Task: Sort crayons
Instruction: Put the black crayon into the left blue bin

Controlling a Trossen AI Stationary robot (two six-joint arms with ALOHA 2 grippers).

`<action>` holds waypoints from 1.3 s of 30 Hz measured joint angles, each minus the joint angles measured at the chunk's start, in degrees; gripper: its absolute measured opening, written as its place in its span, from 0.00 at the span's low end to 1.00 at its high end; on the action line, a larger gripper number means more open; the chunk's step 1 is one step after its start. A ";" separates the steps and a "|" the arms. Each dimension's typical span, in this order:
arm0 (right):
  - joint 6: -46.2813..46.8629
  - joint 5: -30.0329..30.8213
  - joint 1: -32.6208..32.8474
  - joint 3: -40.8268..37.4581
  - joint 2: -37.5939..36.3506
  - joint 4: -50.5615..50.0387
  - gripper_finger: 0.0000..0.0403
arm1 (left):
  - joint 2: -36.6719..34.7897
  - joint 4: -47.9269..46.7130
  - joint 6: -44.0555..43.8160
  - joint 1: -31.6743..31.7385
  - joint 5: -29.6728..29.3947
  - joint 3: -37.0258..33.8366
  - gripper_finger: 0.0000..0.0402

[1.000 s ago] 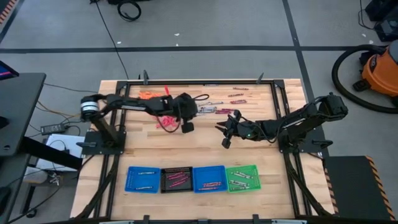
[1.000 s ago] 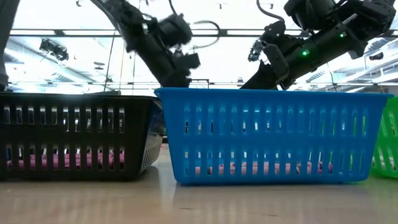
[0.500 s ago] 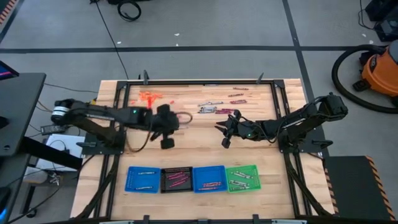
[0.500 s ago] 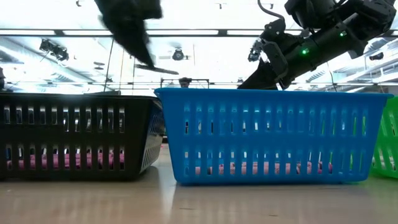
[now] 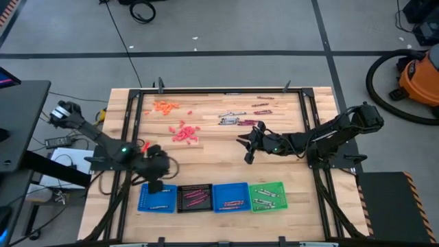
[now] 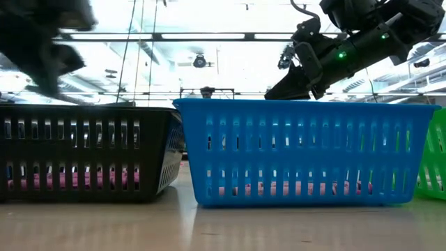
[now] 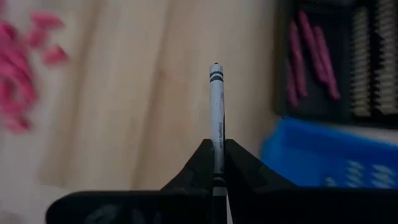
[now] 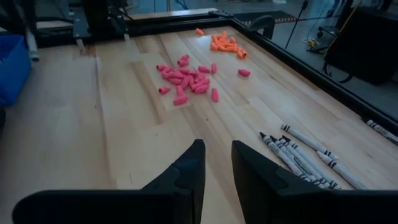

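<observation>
Between the left gripper's (image 7: 217,163) closed fingers stands a grey crayon (image 7: 216,106), its tip pointing away from the wrist; printing runs along its wrapper but is too small to read. Seen from above, this gripper (image 5: 156,180) hangs at the far edge of the left blue tray (image 5: 156,199), near the table's left side. The right gripper (image 5: 248,145) hovers over mid-table with its fingers (image 8: 188,163) a narrow gap apart, holding nothing. Loose grey crayons (image 8: 300,154) lie just ahead of it, with maroon ones (image 5: 260,106) farther back.

A pale butcher-block table (image 5: 219,165) in a black frame carries the row of trays: blue, black (image 5: 195,198), blue (image 5: 230,197), green (image 5: 267,195), each with crayons inside. Pink bits (image 5: 184,132) and orange bits (image 5: 164,106) are scattered near the far left. Around the table lies grey floor with dark tape lines, and an orange shop vacuum (image 5: 420,77) stands at the right.
</observation>
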 joint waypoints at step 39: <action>0.01 -0.02 0.01 -0.02 0.00 -0.08 0.21 | -1.09 25.93 -23.16 -22.59 3.57 -16.97 0.24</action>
